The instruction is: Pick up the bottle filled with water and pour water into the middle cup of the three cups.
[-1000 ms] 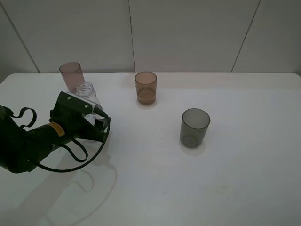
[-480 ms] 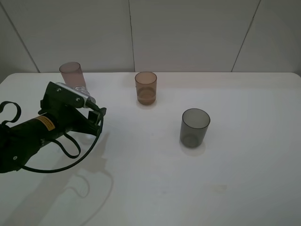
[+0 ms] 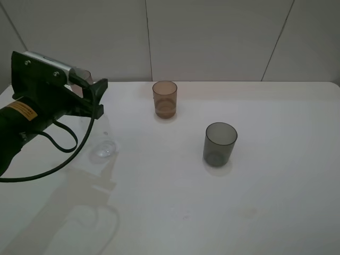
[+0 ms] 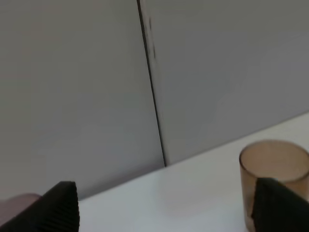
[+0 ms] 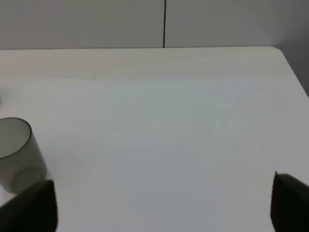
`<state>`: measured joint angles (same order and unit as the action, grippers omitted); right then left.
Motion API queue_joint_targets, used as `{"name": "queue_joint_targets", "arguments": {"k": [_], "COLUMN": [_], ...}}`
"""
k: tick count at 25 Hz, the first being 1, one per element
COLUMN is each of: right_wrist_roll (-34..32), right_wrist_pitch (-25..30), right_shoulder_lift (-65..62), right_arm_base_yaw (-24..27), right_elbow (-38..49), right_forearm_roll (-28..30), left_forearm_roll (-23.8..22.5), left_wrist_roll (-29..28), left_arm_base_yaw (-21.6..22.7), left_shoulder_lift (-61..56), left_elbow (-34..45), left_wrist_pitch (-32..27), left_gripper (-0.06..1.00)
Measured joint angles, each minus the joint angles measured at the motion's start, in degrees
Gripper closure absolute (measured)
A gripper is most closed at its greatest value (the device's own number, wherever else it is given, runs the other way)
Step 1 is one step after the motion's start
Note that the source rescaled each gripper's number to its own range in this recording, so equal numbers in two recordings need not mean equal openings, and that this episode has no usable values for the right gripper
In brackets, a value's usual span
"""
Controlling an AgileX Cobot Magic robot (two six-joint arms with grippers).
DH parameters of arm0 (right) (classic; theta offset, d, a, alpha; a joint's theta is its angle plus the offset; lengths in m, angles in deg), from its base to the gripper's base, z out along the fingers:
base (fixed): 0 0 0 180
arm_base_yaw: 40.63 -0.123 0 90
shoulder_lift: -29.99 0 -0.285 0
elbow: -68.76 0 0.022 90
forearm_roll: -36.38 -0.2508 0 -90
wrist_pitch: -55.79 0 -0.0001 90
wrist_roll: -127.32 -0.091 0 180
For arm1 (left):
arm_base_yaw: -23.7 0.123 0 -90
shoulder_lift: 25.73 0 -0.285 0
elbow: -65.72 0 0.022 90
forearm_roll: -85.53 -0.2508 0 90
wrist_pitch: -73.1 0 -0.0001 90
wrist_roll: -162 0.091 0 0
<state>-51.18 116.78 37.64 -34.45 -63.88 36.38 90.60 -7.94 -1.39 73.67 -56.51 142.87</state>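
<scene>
Left hand [image 3: 100, 96] raised, fingers wide apart; whether it grips anything, cannot tell.

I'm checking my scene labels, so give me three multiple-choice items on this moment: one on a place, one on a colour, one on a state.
1. In the high view, where does the dark grey cup stand relative to the amber cup?
A) farther back and left
B) nearer the camera and right
C) touching it

2. What colour is the cup in the right wrist view?
A) amber
B) mauve
C) dark grey

3. What state is the right end effector in?
A) open, empty
B) shut on a cup
C) shut on nothing

Answers:
1 B: bare table shows between the two cups.
2 C: its wall is smoky grey.
3 A: its jaws stand wide apart with only table between them.
</scene>
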Motion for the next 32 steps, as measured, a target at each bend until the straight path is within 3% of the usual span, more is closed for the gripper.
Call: {"name": "queue_joint_targets", "arguments": {"k": [3, 8, 13, 17, 20, 23, 28, 32], "right_wrist_roll": [0.0, 0.0, 0.0, 0.0, 0.0, 0.0, 0.0, 0.0], "right_wrist_pitch": [0.0, 0.0, 0.0, 0.0, 0.0, 0.0, 0.0, 0.0], "right_shoulder_lift": [0.0, 0.0, 0.0, 0.0, 0.0, 0.0, 0.0, 0.0], "right_arm_base_yaw": [0.0, 0.0, 0.0, 0.0, 0.0, 0.0, 0.0, 0.0], "right_elbow": [0.0, 0.0, 0.0, 0.0, 0.0, 0.0, 0.0, 0.0], "right_forearm_roll": [0.0, 0.0, 0.0, 0.0, 0.0, 0.0, 0.34, 0.0], "left_forearm_roll": [2.39, 9.2, 17.32, 21.02, 21.28, 19.94, 12.36, 5.39], "left_wrist_roll": [0.04, 3.97, 11.96, 17.65, 17.8, 13.66, 6.01, 1.7], "left_arm_base_yaw": [0.0, 0.0, 0.05, 1.6, 4.22, 7.43, 12.68, 14.23], "left_shoulder_lift": [-6.74, -19.71, -33.59, -42.8, -47.44, -51.25, -57.14, -63.93], "left_elbow": [0.05, -0.01, -2.82, -8.82, -13.02, -16.17, -19.73, -21.02], "left_wrist_pitch": [-3.52, -17.57, -38.9, -61.02, -74.73, -84.86, -98.49, -108.15], "left_gripper": [0.22, 0.22, 0.22, 0.22, 0.22, 0.22, 0.22, 0.22]}}
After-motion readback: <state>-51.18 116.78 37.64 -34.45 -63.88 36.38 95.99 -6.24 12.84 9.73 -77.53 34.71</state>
